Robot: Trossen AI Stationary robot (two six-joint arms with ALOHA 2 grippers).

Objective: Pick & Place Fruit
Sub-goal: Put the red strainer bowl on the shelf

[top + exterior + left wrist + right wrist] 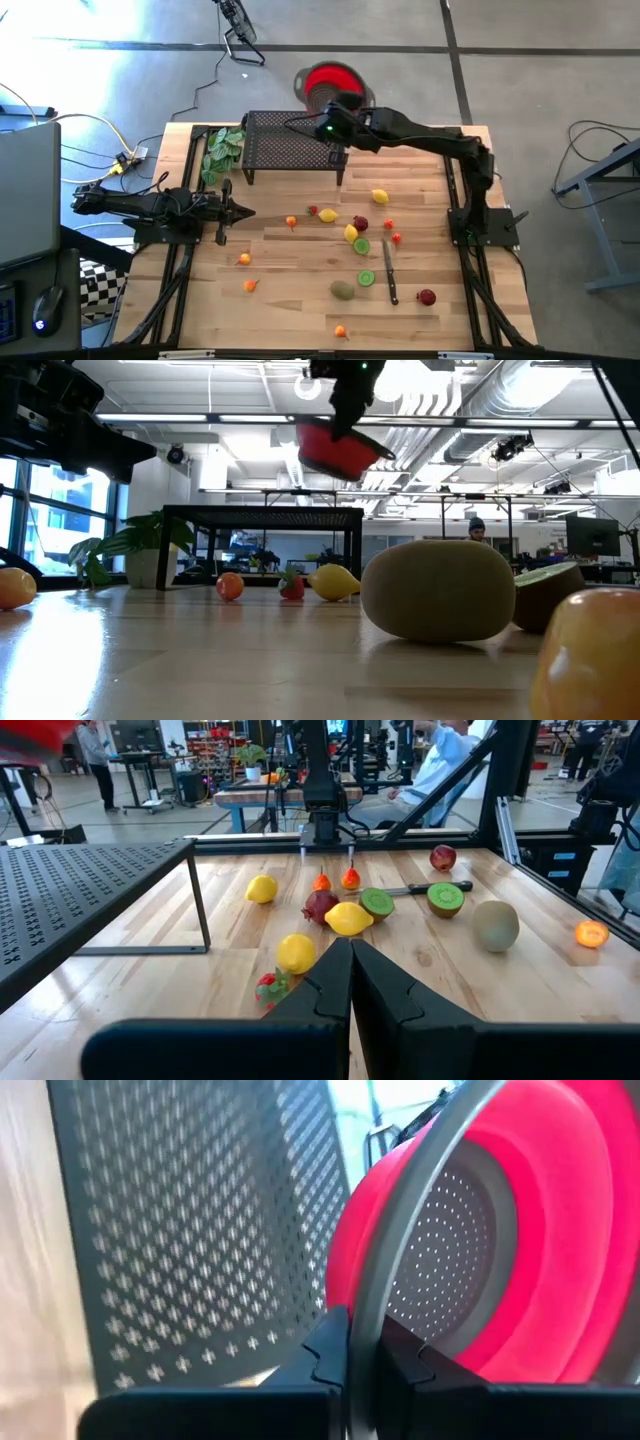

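You are holding the red colander [322,82] by its rim in the clamped right gripper [340,105], just beyond the rack; the fruit [352,233] is lying unpicked mid-table, left gripper [243,211] closed, empty.

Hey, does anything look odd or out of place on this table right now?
Yes: the red colander isn't on the table; the right gripper holds it by the rim, tilted, in the air past the black mesh rack. The fruit lies scattered loose.
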